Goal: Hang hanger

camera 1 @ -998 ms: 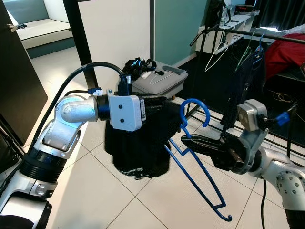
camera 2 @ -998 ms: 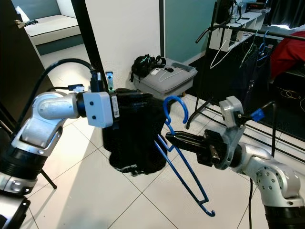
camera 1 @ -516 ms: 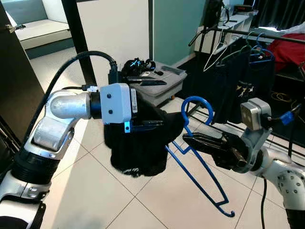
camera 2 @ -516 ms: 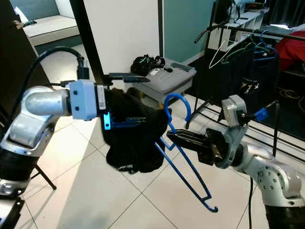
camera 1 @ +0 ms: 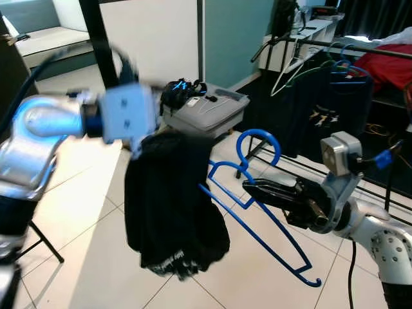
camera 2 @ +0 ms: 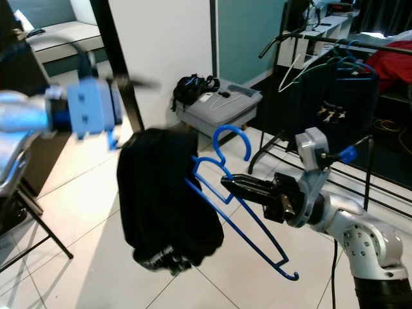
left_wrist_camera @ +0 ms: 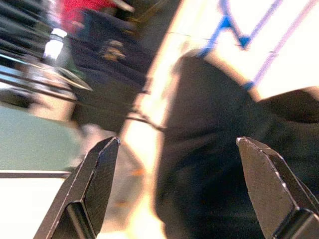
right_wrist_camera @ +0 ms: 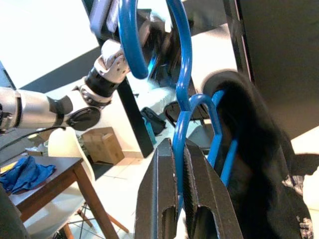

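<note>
The right hand (camera 1: 250,187) is clamped on the blue hanger (camera 1: 257,212); the blurred left hand (left_wrist_camera: 179,189) gapes above the black garment (camera 1: 170,206).

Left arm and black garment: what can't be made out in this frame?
- Left gripper: motion blur smears the arm in both eye views, so its place relative to the black garment is unclear.
- Blue hanger: its far shoulder is visible up to the garment's edge.
- Right gripper: clamped on the hanger's neck.
- Clothes rail: cut off by the right edge; free space unreadable.
</note>
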Tool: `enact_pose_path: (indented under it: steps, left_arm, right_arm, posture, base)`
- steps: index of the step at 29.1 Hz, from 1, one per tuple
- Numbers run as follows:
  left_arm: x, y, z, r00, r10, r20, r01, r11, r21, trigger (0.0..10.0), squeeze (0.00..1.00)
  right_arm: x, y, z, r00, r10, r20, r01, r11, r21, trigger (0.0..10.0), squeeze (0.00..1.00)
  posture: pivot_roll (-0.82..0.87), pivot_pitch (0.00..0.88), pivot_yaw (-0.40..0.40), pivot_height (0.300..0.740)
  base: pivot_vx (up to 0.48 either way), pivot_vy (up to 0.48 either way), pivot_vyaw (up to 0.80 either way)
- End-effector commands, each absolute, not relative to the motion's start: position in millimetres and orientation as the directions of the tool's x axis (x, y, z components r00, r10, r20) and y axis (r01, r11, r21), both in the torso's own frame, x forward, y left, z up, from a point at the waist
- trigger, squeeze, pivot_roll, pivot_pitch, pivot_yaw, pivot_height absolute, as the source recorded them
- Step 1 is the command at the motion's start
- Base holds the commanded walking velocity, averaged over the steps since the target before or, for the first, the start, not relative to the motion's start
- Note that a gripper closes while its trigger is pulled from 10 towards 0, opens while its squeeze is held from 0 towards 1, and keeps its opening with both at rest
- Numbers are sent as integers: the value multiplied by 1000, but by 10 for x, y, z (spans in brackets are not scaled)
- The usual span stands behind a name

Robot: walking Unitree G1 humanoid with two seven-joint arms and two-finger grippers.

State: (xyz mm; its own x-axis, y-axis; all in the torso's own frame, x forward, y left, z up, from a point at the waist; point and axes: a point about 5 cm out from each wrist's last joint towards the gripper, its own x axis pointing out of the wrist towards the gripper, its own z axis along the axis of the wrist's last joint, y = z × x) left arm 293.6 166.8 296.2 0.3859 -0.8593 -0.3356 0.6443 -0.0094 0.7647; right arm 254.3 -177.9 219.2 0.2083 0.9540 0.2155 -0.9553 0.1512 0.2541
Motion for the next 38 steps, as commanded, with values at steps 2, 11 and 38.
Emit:
enact_pose_path:
  steps: [2,11,38]
  left_arm:
    - [2863,1607,2962,314,-887,-339,669,-47,742,10000,0]
    - [2787,1464,2945,254,-917,-307,666,-65,743,10000,0]
    - [3094,1894,3171,743,-369,558,348,926,149,10000,0]
  right_arm:
    - [2538,-1755,2291,184,948,258,-971,135,197,10000,0]
    - [2549,-1744,2295,183,947,264,-972,134,195,10000,0]
    - [2615,-1845,2842,112,715,690,-994,83,75,10000,0]
  posture:
    - [-59,0,38,740]
    - [-60,0,35,740]
    - [-30,0,45,740]
  base:
    - [0,0,0]
    - [0,0,0]
    - [0,0,0]
